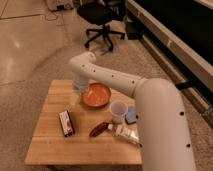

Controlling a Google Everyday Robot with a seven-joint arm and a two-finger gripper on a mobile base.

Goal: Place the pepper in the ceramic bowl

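The pepper (pixel 99 129), a small slender dark-red piece, lies on the wooden table (pixel 52 145) in front of the white cup. The ceramic bowl (pixel 96 95), round, orange-brown and glossy, sits at the back middle of the table and looks empty. My white arm sweeps in from the right, bends above the table's back edge and points down. My gripper (pixel 75 98) hangs just left of the bowl, low over the table, well behind and left of the pepper.
A small translucent white cup (pixel 117 111) stands right of the bowl. A flat black-and-red packet (pixel 65 123) lies front left. A blue item (pixel 131 116) and a white tube (pixel 125 134) lie at the right. A black office chair (pixel 102 15) stands behind.
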